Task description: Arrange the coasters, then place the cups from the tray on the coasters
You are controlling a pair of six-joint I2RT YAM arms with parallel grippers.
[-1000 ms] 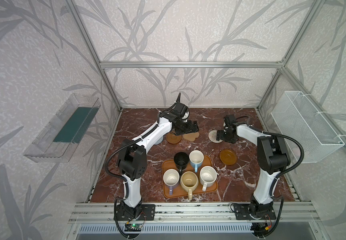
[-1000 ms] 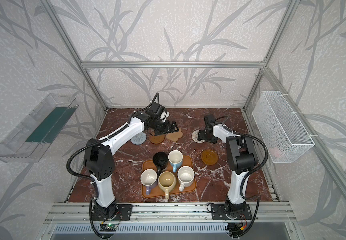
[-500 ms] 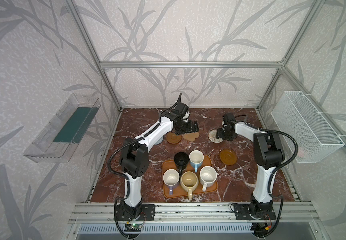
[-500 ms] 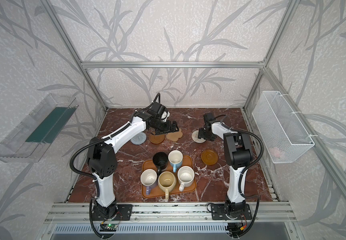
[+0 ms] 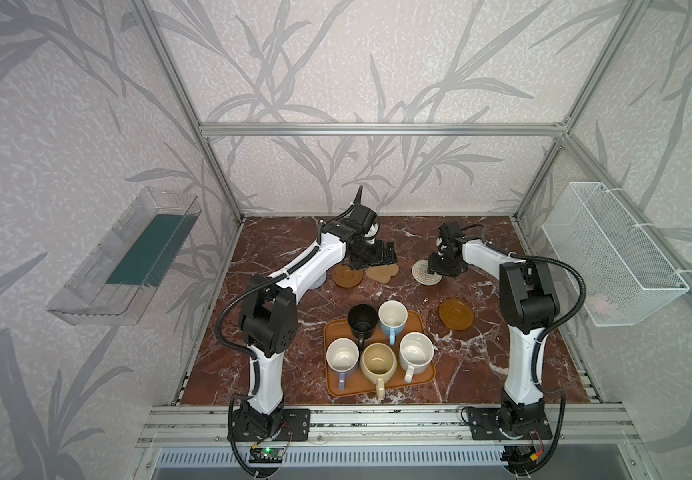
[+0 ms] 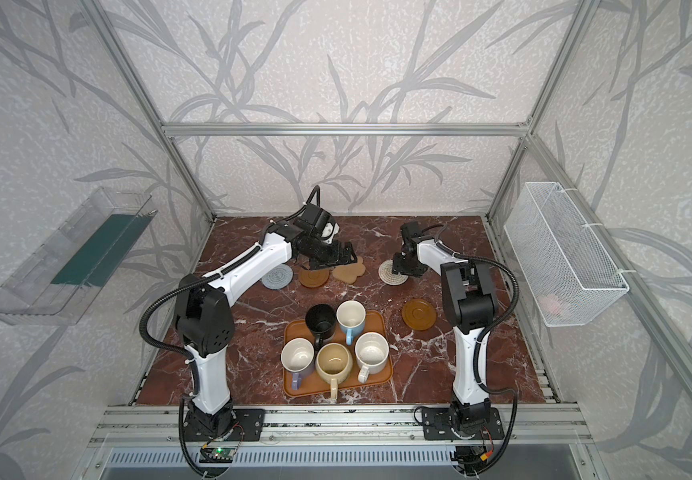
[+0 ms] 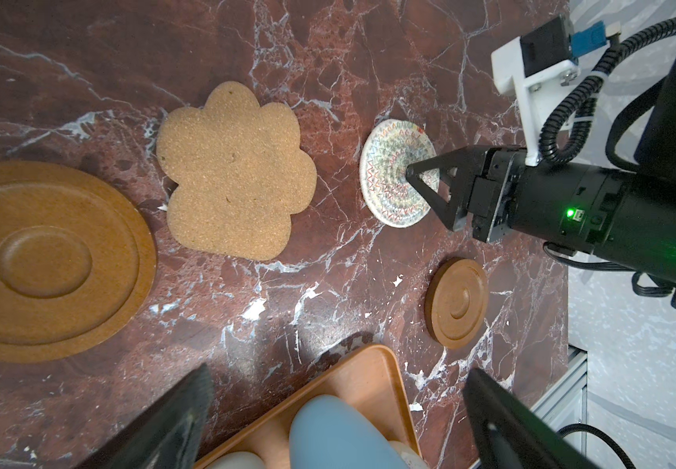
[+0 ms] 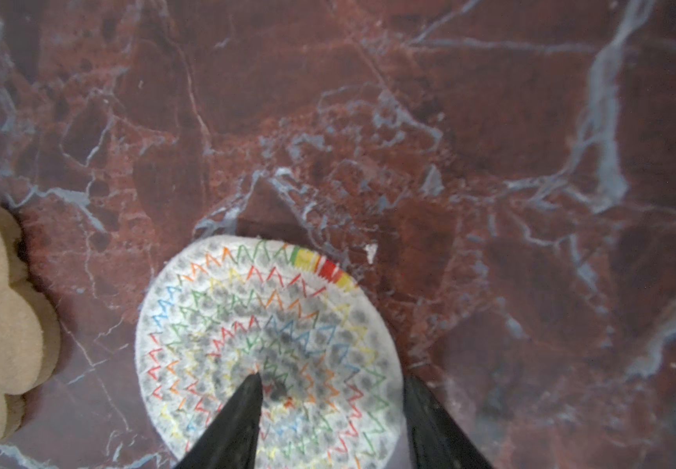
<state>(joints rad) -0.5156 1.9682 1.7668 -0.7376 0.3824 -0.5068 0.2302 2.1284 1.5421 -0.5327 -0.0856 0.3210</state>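
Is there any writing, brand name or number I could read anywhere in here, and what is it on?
No readable text anywhere.
The cups, tray and coasters carry no print.
Any marking on the small green-lit circuit board is too small to read.

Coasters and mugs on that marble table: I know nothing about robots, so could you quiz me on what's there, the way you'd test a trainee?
1. True or false: all five cups stand on the tray.
2. Which coaster is the right gripper reaching down onto? A. the grey woven one; B. the cream woven coaster; C. the flower-shaped one.
3. How many coasters lie on the table?
Key: 1 true; 2 B; 3 five.
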